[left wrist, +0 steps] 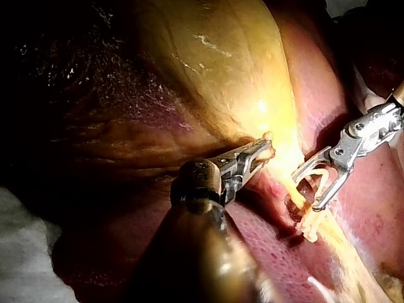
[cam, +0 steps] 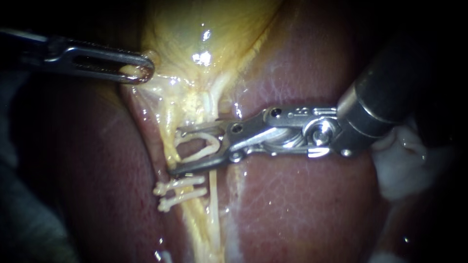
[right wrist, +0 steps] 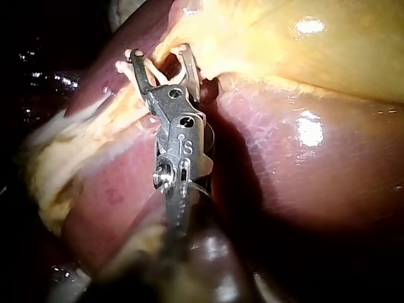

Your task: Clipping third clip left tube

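endoscope view: the liver (cam: 302, 204) fills the lower field, and the yellow gallbladder (cam: 195, 29) narrows down from above.
left instrument (cam: 139, 73): comes in from the upper left; its slotted jaws are clamped on the edge of the gallbladder, with a bit of pale tissue showing in the slot.
right instrument (cam: 175, 151): comes in from the right and lies across the liver; its jaws stand wide apart and carry a white clip (cam: 210, 143) between them, 1 leg toward each jaw.
left tube (cam: 169, 122): a yellow strand running down from the gallbladder's narrow end; the right instrument's jaw tips reach it, 1 above the other. whether the tube sits fully between the jaws cannot be told.
2 clips (cam: 183, 183): already set across the left tube, side by side, just below the lower jaw tip.
thin strand (cam: 213, 182): pale, runs down just beside the left tube and passes behind the right instrument's lower jaw.
left wrist view: the left instrument (left wrist: 265, 150) grips yellow tissue; ahead of it and apart from it, the right instrument (left wrist: 309, 186) holds the clip (left wrist: 314, 173) wide against the yellow strand.
right wrist view: the right instrument (right wrist: 161, 60) has its jaws spread at the yellow tissue, the clip (right wrist: 183, 53) showing white between both jaws.
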You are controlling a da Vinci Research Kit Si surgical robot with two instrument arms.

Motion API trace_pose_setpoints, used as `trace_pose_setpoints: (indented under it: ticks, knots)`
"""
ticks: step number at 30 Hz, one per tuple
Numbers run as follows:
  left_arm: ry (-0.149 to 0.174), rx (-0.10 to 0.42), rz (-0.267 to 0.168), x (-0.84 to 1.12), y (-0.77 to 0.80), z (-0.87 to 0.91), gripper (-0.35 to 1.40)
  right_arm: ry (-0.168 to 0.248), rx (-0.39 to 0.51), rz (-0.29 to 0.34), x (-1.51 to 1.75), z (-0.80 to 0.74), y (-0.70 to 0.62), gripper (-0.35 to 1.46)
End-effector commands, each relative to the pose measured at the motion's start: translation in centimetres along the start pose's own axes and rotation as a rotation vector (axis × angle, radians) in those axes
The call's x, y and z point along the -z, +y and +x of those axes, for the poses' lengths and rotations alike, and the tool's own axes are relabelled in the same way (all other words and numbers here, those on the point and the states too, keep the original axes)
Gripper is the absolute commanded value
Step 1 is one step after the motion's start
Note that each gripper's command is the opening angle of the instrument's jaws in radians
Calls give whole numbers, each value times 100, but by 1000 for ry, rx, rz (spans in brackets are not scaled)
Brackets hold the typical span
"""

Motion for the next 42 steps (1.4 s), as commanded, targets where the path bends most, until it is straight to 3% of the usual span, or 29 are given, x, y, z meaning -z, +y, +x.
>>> trace_pose_setpoints:
  ticks: [1,7,14,20,33,37,42]
  knots:
    - [0,0,-1,0,0,0,-35,1,-7,0,1,0,0,50]
    - [0,0,-1,0,0,0,-35,19,-64,25,3,-6,8,50]
    - [0,0,-1,0,0,0,-35,27,-118,62,5,-24,28,50]
    - [0,0,-1,0,0,0,-35,12,-160,147,2,-40,43,50]
    - [0,0,-1,0,0,0,-35,97,-202,210,-19,-35,48,50]
    - [0,0,-1,0,0,0,-35,149,-227,229,-24,-33,47,50]
    - [0,0,-1,0,0,0,-35,185,-260,297,-25,-33,46,50]
